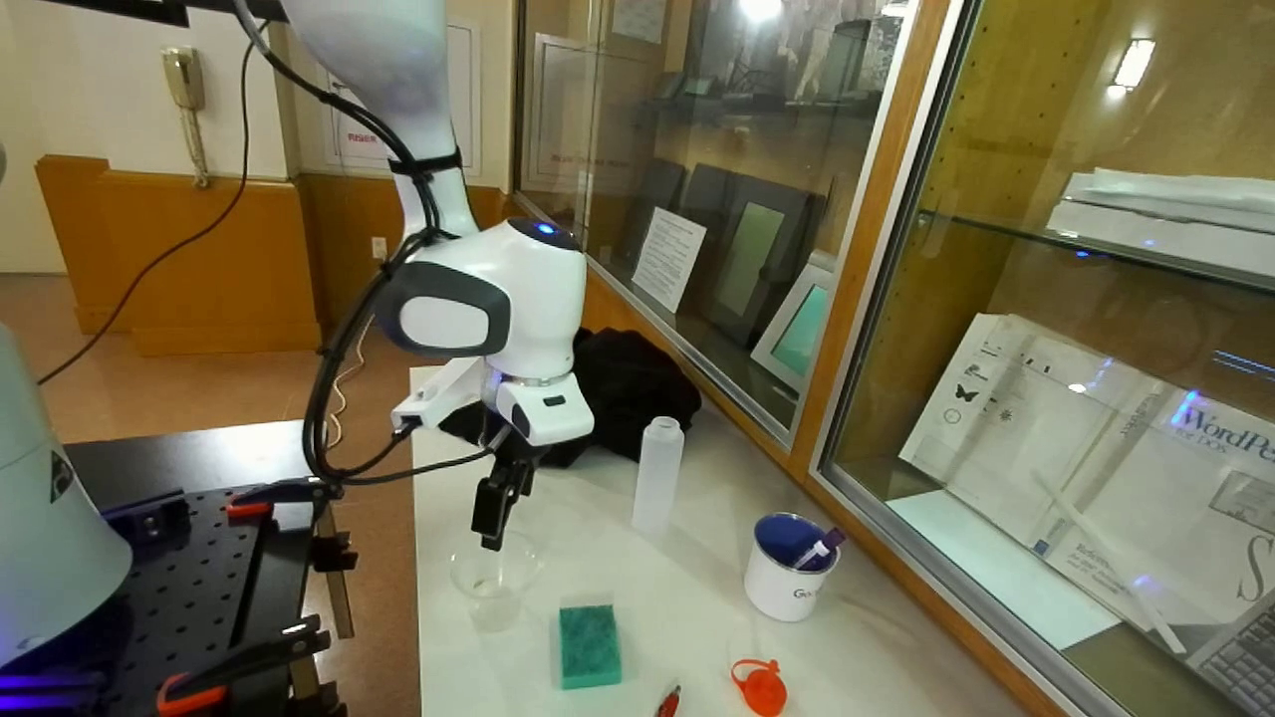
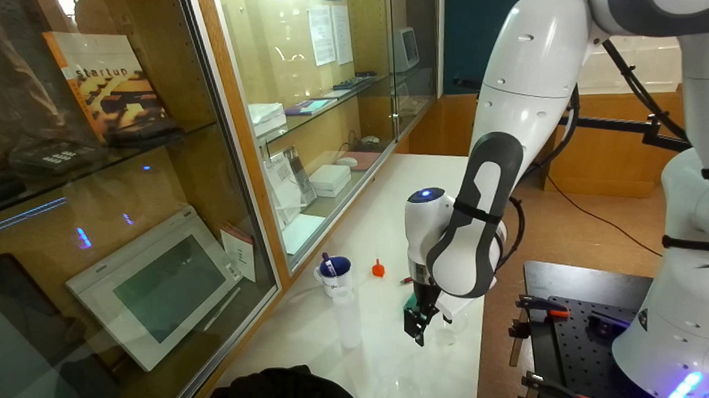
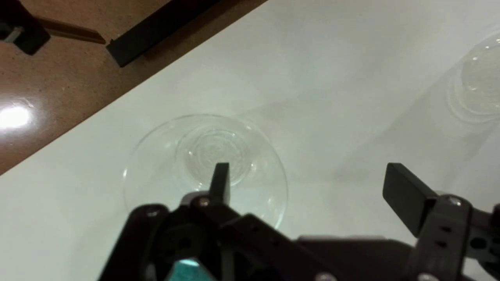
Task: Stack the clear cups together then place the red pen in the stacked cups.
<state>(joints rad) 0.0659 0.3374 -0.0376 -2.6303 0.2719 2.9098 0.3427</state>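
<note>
Only exterior views show the thin red pen (image 1: 668, 703); black two-fingered gripper (image 3: 307, 168) gapes wide, empty; white tabletop (image 3: 347, 62) separates two clear plastic cups (image 3: 213, 150), one near its edge

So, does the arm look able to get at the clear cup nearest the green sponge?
Probably yes: the open jaws hang near that clear cup, with nothing visible between, though some realigning seems needed.

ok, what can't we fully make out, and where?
Red pen: cut off by the bottom edge, in an exterior view.
Second clear cup: cut off by the right edge, wrist view.
Nearer clear cup: rim partly hidden behind the fingers, wrist view.
</note>
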